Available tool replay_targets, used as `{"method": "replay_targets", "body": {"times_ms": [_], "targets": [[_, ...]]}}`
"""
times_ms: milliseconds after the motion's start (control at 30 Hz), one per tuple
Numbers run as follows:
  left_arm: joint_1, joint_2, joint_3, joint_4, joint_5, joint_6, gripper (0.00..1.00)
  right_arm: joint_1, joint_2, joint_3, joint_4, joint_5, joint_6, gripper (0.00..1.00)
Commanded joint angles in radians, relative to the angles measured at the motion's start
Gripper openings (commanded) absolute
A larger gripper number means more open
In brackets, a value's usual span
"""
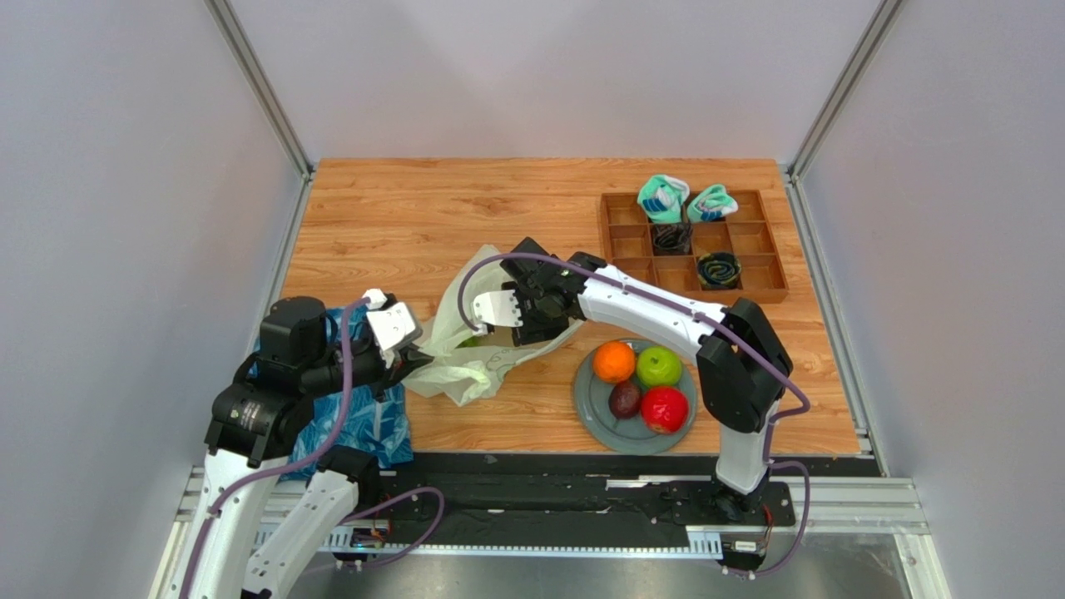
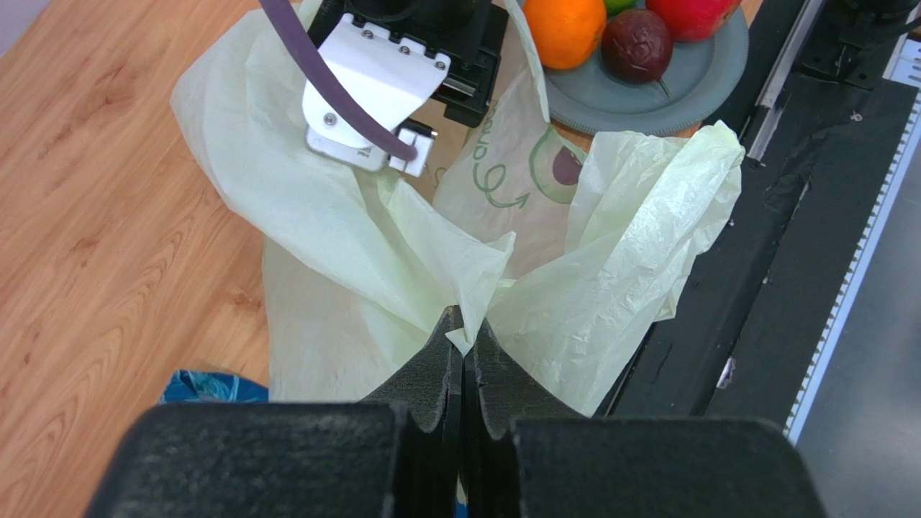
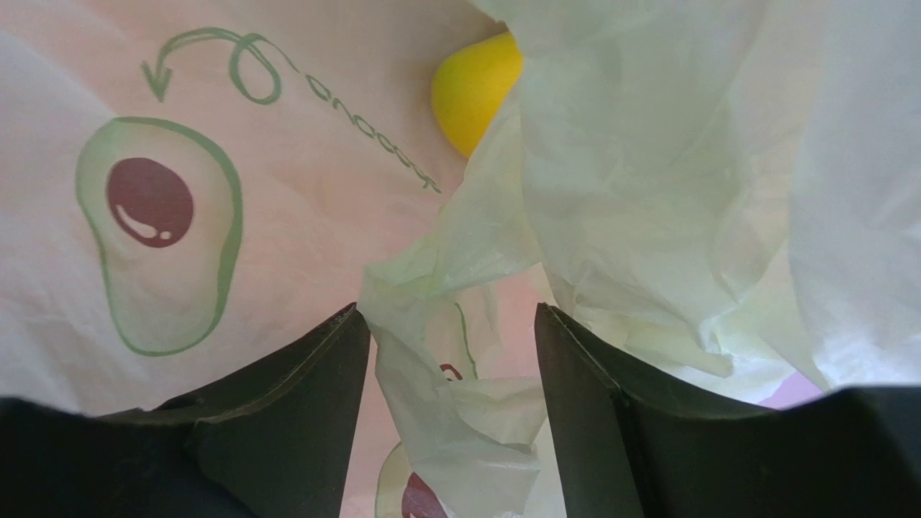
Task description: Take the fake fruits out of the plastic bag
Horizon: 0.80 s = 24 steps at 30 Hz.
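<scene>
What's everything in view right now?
plastic bag: one, pale yellow-green, table centre-left
yellow fruit: one, inside the bag
orange, green apple, red apple, dark brown-purple fruit: one each, on the plate
plate: one, grey, near right
blue bag: one, under left arm
wooden tray: one, brown, far right
teal-and-white socks: two, tray's far row
dark rolled items: two, tray compartments
table: one, wood
left fingers: black, shut on bag edge
right fingers: black, open, inside bag

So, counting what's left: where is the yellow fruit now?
Right wrist view, top centre: the yellow fruit sits inside the plastic bag, half behind a fold.
</scene>
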Motion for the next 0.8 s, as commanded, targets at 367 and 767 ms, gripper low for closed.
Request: {"method": "replay_targets", "body": {"times_ms": [367, 767], "targets": [[0.002, 0.025, 0.004, 0.070, -0.033, 0.060, 0.00, 0.009, 0.071, 0.130, 0.001, 0.248, -0.061, 0.00], [0.002, 0.407, 0.456, 0.251, -0.097, 0.106, 0.00, -0.172, 0.149, 0.918, 0.051, -0.196, 0.517, 0.00]]}}
